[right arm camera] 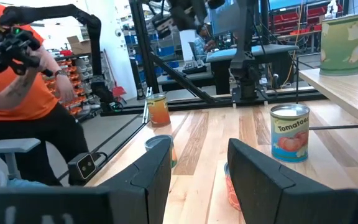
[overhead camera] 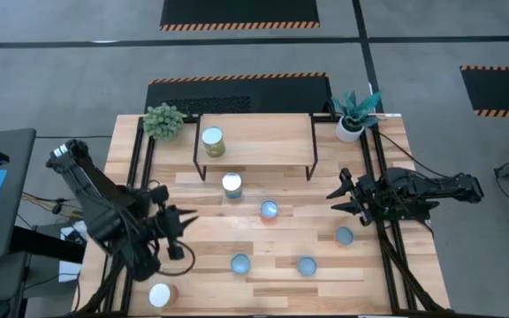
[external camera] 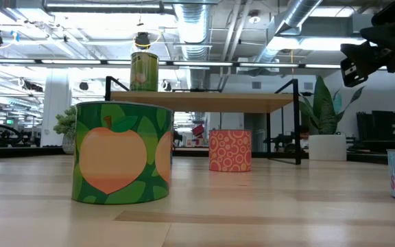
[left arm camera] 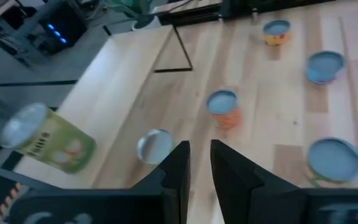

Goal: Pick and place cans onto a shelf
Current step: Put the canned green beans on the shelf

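From above, one green can (overhead camera: 212,141) stands on the shelf (overhead camera: 263,150); the left (overhead camera: 186,231) tool is nearly closed, the right (overhead camera: 338,196) one partly open. Only the right wrist view shows a person (right arm camera: 23,93).

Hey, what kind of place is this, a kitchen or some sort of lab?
Likely a robotics lab or workshop, not a kitchen: exposed ceiling ducts, hazard-striped floor mats, and a person beside a table with two robot arms.

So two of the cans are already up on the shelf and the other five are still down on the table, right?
Not quite: only one can stands on the shelf, near its left end. The other six are still on the table, as the high view shows.
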Robot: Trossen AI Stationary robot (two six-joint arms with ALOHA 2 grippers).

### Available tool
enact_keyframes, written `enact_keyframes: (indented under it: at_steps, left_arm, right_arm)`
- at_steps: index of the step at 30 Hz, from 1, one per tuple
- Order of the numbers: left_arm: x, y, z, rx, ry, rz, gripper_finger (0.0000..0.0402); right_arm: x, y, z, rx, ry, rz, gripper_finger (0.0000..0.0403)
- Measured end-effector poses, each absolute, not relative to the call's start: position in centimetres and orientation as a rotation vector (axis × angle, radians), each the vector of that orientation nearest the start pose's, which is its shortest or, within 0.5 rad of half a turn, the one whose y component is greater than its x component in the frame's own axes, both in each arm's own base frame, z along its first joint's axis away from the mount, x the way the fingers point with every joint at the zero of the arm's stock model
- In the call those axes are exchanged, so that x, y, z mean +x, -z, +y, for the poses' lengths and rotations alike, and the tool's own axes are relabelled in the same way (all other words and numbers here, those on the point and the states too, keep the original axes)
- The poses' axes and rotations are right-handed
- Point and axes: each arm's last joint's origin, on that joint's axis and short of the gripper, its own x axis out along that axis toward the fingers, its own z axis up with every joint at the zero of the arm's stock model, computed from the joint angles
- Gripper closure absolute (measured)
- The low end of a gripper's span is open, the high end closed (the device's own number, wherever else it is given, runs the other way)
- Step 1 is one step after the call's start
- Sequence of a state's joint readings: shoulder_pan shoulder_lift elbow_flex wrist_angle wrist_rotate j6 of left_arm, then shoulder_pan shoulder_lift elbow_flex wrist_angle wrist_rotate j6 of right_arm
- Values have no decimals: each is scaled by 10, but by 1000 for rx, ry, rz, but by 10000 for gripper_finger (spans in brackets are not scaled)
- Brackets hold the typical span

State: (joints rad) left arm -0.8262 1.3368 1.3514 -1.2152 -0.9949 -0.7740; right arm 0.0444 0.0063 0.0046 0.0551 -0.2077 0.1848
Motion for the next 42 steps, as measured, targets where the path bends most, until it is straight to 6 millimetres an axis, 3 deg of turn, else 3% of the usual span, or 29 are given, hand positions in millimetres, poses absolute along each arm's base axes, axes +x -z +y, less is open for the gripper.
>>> enact_keyframes:
  at_steps: [6,13,19,33,42]
  left_arm:
    - [179,-353,-131,142,-366,711,349]
    - [182,-339,-136,-115,-244,1009,349]
    - [182,-320,-156,-179,-241,1178,335]
    - [161,-287,-222,-378,-320,1290,245]
    - [148,-267,-250,-439,-350,1390,237]
  right_arm:
    - [97,-170,10,179,-256,-30,221]
    - [97,-170,10,231,-257,-22,221]
    - [97,-170,10,231,-257,-22,221]
    - [97,-169,10,231,-257,-19,221]
    - [97,-169,10,232,-257,-18,221]
